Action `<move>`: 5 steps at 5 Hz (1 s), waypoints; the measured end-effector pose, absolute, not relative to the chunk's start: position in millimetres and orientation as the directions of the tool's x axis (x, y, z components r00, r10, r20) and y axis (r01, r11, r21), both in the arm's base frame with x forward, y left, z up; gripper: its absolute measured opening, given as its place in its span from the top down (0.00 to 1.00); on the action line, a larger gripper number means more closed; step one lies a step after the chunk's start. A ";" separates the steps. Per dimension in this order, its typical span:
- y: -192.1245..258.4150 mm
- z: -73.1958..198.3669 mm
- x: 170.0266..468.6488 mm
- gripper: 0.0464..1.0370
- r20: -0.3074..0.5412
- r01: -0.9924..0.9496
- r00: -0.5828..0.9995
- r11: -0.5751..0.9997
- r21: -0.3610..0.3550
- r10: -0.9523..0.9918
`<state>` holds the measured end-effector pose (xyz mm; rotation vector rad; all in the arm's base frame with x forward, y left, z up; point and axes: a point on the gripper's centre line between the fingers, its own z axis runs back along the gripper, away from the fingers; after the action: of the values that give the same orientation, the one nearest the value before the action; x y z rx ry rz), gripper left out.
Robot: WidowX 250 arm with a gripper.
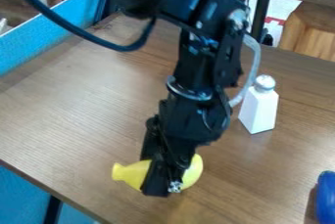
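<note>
Object, yellow, held between fingers, ends protruding either side.

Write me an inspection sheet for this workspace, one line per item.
Surface: brown wood-grain tabletop.
Job's things: yellow object, narrow at one end, rounded at the other, middle hidden by the gripper.
Clutter: upright white bottle; blue object, partly out of frame.
Gripper: lowered at the yellow object; firm hold unconfirmed.
Cables: black cable looping off the arm; pale tube beside it.
Surroundings: blue panel along the far left.
</note>
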<state>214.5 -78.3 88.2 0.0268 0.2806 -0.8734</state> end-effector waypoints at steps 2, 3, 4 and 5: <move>-98.9 72.9 245.9 0.45 -0.261 0.779 0.584 0.621 -0.084 -0.769; -102.6 70.9 246.1 0.45 -0.256 0.768 0.594 0.632 -0.101 -0.762; -106.6 67.0 246.1 0.45 -0.241 0.757 0.605 0.642 -0.122 -0.759; -104.2 58.4 246.0 0.45 -0.230 0.724 0.636 0.673 -0.152 -0.736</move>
<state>246.0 -104.2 58.4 -0.0465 0.2840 -0.8340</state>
